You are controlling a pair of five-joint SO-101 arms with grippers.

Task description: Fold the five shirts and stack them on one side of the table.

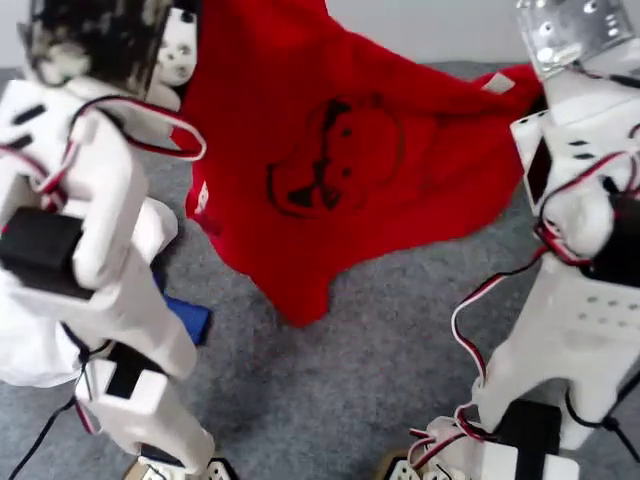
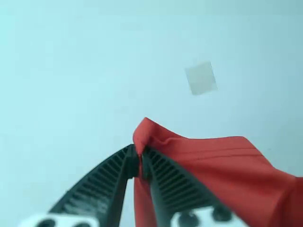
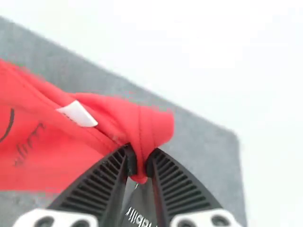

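So the left gripper (image 2: 138, 163) and right gripper (image 3: 140, 165) are each clamped on a small pinch of the shirt (image 1: 350, 170), which hangs spread above the surface (image 1: 380, 370). Pull apart too hard and a pinch could slip, dropping that side.

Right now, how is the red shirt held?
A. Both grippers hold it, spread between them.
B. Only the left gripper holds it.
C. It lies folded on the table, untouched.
A: the left gripper and the right gripper each have their fingers shut on a bunch of the red shirt, which hangs spread between the two arms.
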